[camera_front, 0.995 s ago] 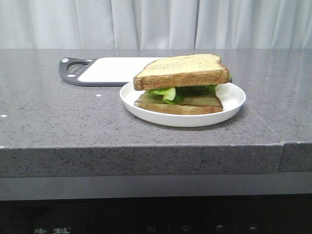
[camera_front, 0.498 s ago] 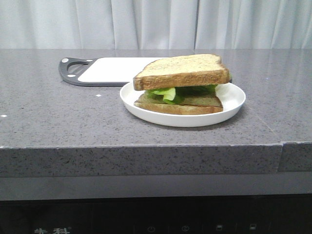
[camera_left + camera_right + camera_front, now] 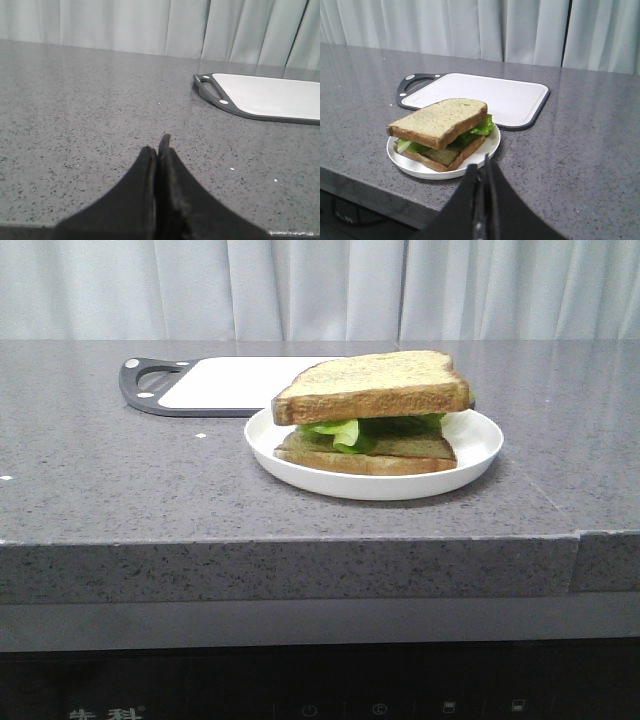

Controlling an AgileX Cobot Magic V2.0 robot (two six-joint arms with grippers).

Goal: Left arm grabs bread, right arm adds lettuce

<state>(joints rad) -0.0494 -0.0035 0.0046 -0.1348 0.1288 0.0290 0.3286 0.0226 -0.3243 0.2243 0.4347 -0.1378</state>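
Note:
A sandwich sits on a white plate (image 3: 480, 455) near the table's front edge. The top bread (image 3: 375, 383) is a speckled tan slice with brown crust. The green lettuce (image 3: 345, 431) lies under it, on a lower slice (image 3: 400, 455). The sandwich also shows in the right wrist view, with bread (image 3: 440, 120), lettuce (image 3: 479, 126) and plate (image 3: 487, 149). My left gripper (image 3: 159, 147) is shut and empty over bare table, away from the plate. My right gripper (image 3: 481, 167) is shut and empty, just in front of the plate. Neither arm shows in the front view.
A white cutting board with a dark grey rim and handle (image 3: 150, 380) lies flat behind the plate; it also shows in the left wrist view (image 3: 265, 97) and the right wrist view (image 3: 485, 97). A pale curtain hangs behind the grey speckled table.

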